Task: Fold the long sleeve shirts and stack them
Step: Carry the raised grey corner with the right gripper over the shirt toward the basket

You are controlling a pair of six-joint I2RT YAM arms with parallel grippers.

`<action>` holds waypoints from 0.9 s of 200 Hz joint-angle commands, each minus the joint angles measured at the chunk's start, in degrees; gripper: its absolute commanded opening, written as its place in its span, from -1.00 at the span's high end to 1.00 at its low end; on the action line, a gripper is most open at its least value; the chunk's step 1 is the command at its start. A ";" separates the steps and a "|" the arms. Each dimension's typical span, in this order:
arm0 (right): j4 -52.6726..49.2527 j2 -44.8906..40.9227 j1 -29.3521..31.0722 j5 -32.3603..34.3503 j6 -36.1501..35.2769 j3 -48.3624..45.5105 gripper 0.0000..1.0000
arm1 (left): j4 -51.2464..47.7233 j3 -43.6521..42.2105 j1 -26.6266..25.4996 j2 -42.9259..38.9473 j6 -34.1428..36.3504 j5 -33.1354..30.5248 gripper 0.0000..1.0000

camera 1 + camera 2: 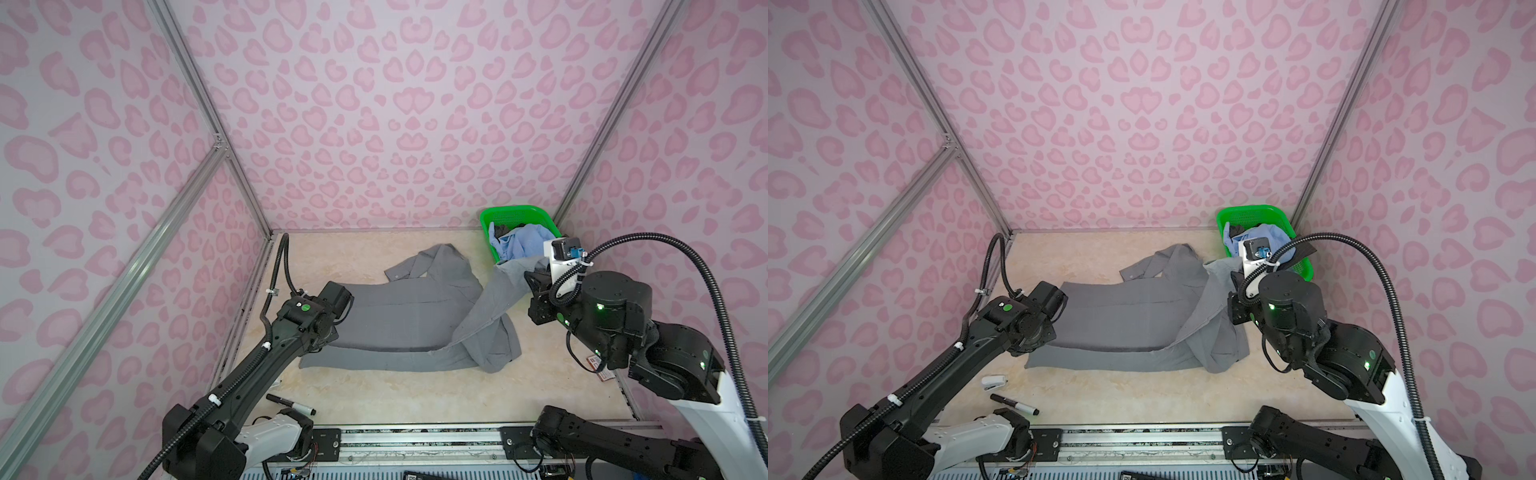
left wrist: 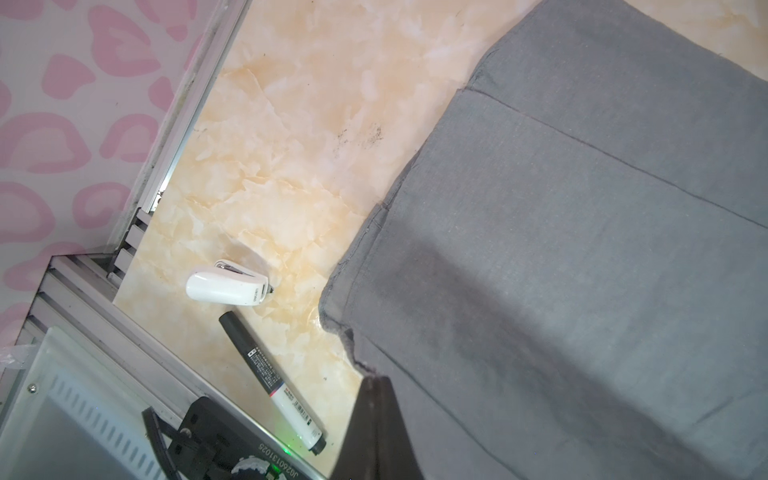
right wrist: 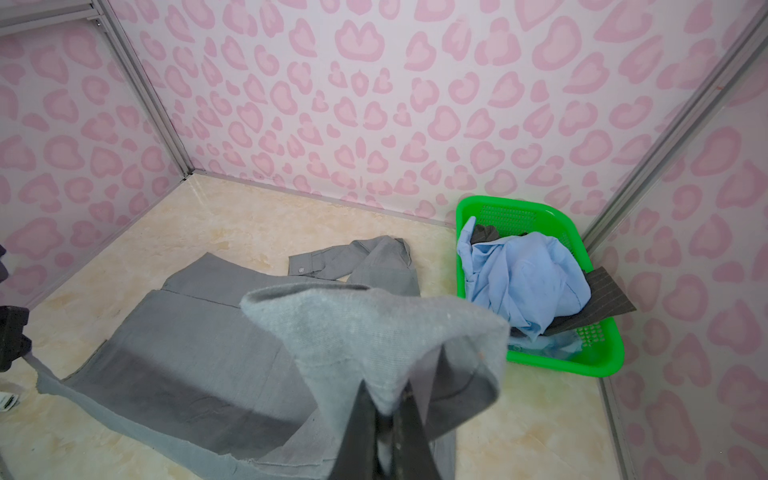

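Grey shirt (image 1: pixel 407 316) spread on tabletop (image 1: pixel 374 395); right fingers (image 3: pixel 359 432) clenched on raised fabric fold; left fingers (image 2: pixel 376 424) closed, seemingly pinching hem corner.

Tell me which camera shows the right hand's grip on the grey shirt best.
Right wrist view: the right hand is shut on a raised fold of the grey shirt. In both top views the arm hides the pinch. The left wrist view does not show the right hand.
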 commanded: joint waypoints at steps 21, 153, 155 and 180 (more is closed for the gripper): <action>-8.61 4.43 0.00 0.72 -3.98 10.11 1.00 | -3.87 -1.37 0.07 -3.51 -2.73 -0.58 1.00; -29.34 10.49 1.21 -16.72 0.34 35.27 1.00 | -9.71 -5.33 -0.28 -16.18 -5.56 4.64 1.00; -29.44 10.58 1.18 -16.84 0.52 35.66 1.00 | -9.79 -5.55 -0.28 -16.26 -5.60 4.64 1.00; -30.10 11.72 1.14 -17.69 2.34 39.64 1.00 | -10.82 -8.10 -0.50 -17.91 -6.13 5.08 1.00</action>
